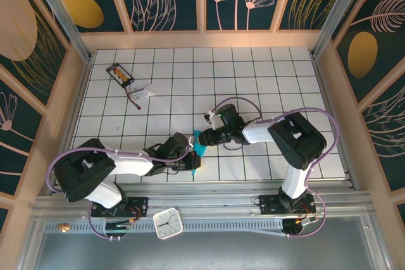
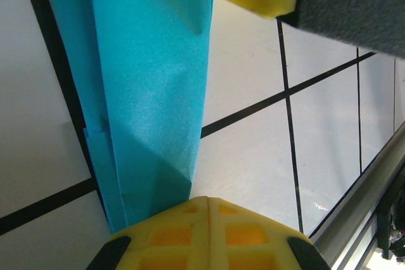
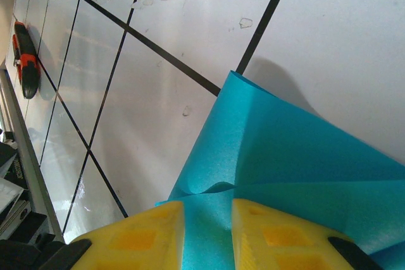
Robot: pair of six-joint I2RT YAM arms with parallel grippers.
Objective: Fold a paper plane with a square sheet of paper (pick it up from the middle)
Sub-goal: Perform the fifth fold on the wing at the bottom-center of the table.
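Observation:
The paper plane (image 1: 200, 146) is a teal-blue folded piece lying on the tiled table between my two grippers. In the left wrist view the paper plane (image 2: 152, 86) runs as a long narrow layered strip from my left gripper (image 2: 209, 202) up to the right gripper's yellow finger. The left jaws are pressed together, and the paper's end slips under the left finger, beside the seam. In the right wrist view my right gripper (image 3: 209, 219) is partly closed, its fingers (image 3: 149, 232) apart over the paper plane (image 3: 285, 156), with teal paper showing in the gap.
A small black card with orange marks (image 1: 120, 74) lies at the far left, with a clear plastic piece with a wire (image 1: 142, 92) next to it. A red-and-black tool appears in the right wrist view. A white clock (image 1: 168, 222) sits on the near rail. Wooden walls surround the table.

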